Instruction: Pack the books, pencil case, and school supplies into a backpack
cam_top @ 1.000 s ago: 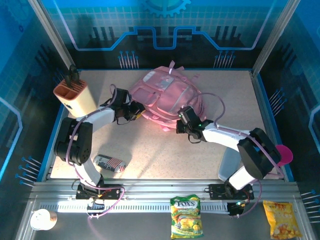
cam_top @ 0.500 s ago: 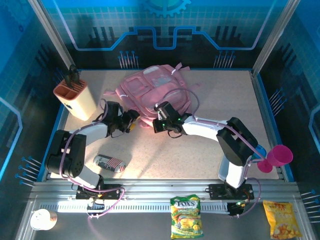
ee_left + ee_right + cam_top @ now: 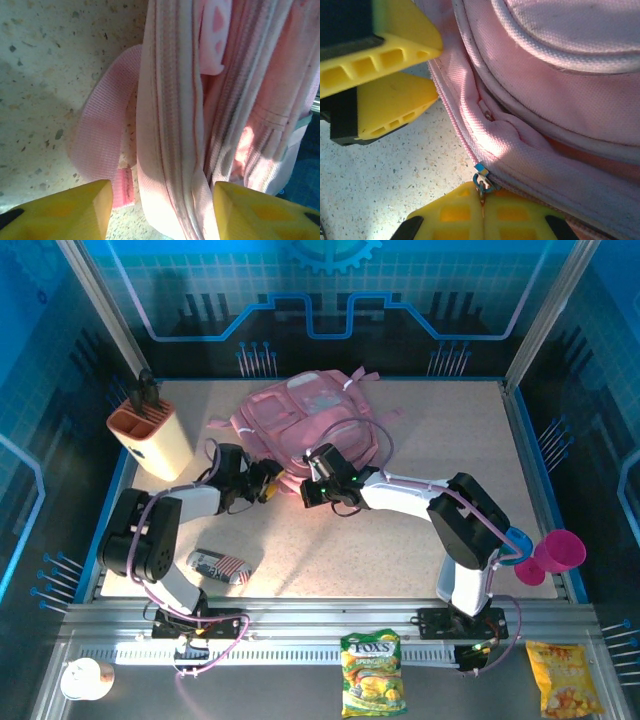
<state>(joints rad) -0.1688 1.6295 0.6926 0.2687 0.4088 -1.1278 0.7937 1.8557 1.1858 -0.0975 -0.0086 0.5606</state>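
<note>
speckled desk, backpack far centre. right gripper pinching zipper pull at its near edge; left gripper spread wide astride fabric, gripping nothing. risk: unanchored bag drags, pull slips.

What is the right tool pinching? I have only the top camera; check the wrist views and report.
Observer: The right tool is shut on a zipper pull at the edge of the backpack.
Operator: Now report the left one.
Observer: The left tool is open, its fingers either side of the zipped seam, not clamping it.
Operator: Find the strap.
Observer: A pink strap lies looped on the table beside that seam.
</note>
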